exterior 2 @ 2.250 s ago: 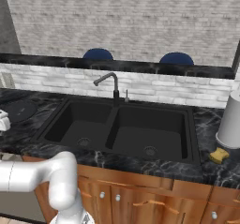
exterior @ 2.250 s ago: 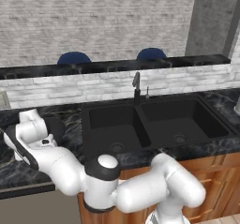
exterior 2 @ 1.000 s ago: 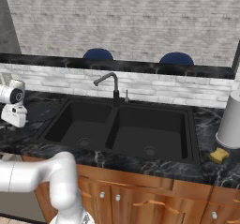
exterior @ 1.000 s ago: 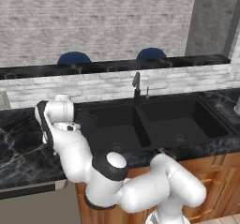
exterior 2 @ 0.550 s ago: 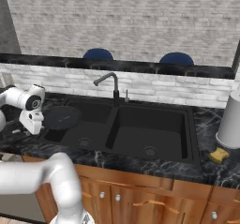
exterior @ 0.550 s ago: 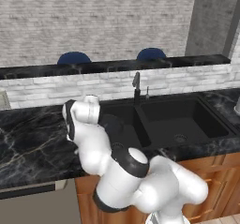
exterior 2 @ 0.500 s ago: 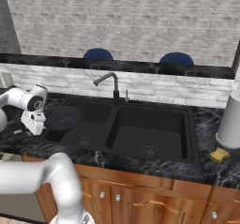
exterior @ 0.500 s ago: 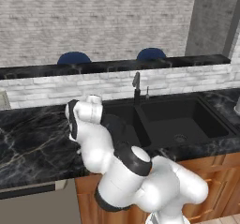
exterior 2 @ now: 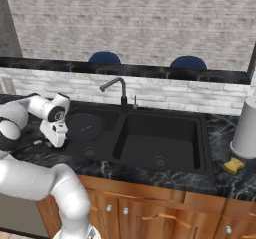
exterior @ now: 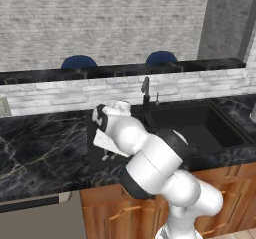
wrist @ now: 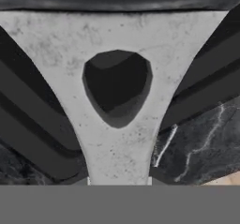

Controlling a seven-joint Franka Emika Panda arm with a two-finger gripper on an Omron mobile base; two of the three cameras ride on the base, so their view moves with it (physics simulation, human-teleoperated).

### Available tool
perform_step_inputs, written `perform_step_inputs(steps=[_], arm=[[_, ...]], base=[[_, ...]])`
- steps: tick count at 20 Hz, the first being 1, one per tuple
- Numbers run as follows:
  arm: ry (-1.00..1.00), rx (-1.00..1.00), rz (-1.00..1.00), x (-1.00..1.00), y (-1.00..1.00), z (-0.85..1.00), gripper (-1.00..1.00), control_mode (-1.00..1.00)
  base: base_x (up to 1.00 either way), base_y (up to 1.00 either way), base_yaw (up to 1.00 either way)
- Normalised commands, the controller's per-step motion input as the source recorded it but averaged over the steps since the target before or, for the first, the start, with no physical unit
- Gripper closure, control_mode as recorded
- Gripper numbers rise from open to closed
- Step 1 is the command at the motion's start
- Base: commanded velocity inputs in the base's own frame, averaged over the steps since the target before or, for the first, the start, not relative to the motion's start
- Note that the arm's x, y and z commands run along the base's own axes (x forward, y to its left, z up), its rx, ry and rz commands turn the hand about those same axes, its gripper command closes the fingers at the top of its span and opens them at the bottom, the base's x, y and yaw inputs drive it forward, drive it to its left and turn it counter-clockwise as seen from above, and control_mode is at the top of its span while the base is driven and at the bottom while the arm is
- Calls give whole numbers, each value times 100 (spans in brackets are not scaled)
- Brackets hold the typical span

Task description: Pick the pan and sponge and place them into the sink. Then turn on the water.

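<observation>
Pan (exterior 2: 84, 126) over the left basin, carried by its handle (wrist: 117, 124)
Gripper (exterior 2: 48, 144) clenched on the grey handle at the sink (exterior 2: 165, 160)'s left edge; sponge (exterior 2: 232, 166) on the counter (exterior 2: 227, 183), right of the sink, beside a white canister (exterior 2: 245, 128)

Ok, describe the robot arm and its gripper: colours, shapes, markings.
The arm is glossy white, built of rounded, bulbous segments with dark bands at the joints. A round dark cap marks one joint in the right base view. The gripper is a blocky white hand; no cables or markings show.
</observation>
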Motion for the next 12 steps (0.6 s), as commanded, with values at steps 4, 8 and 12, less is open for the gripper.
perform_step_inputs(steps=[4, 8, 12], arm=[[0, 0, 1, 55, -30, -1, 100, -100], [0, 0, 1, 52, -21, -12, 100, -100], [1, 0, 2, 46, -16, -23, 100, -100]], base=[[0, 0, 0], [0, 0, 0], [0, 0, 0]])
